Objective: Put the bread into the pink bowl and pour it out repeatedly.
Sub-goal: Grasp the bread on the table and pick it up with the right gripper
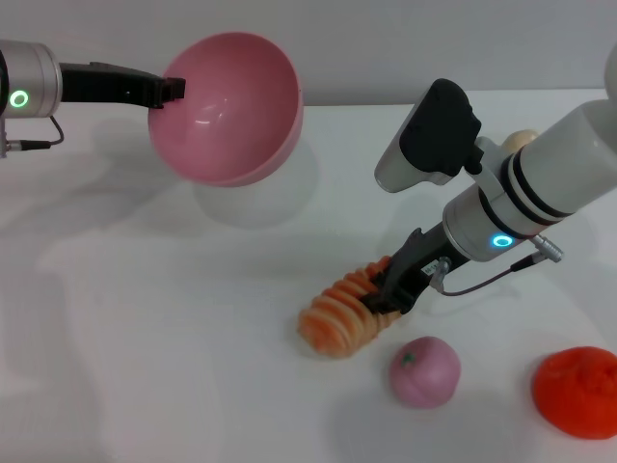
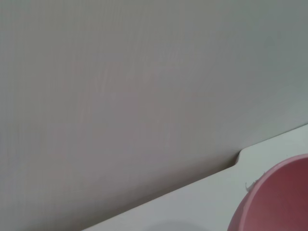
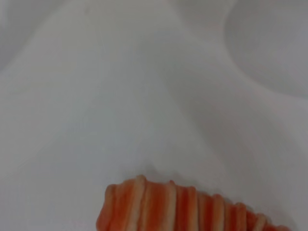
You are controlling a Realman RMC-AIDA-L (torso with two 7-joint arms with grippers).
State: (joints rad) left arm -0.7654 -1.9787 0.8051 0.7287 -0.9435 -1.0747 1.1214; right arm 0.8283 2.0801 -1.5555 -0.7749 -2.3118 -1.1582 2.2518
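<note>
The pink bowl [image 1: 231,104] hangs in the air at the upper left, tipped on its side with its glossy inside facing me, and my left gripper [image 1: 166,90] is shut on its rim. Part of that bowl [image 2: 276,202] shows in the left wrist view. The bread [image 1: 345,311], ridged with orange and cream stripes, lies on the white table [image 1: 145,338] at centre right. My right gripper [image 1: 393,289] is down at the loaf's far end, fingers around it. The bread [image 3: 183,207] fills the lower edge of the right wrist view.
A small pink peach-like ball [image 1: 424,370] sits just right of the loaf. An orange-red fruit [image 1: 578,391] lies at the right edge. A beige lump [image 1: 521,141] peeks out behind the right arm. The wall rises behind the table's far edge [image 2: 192,185].
</note>
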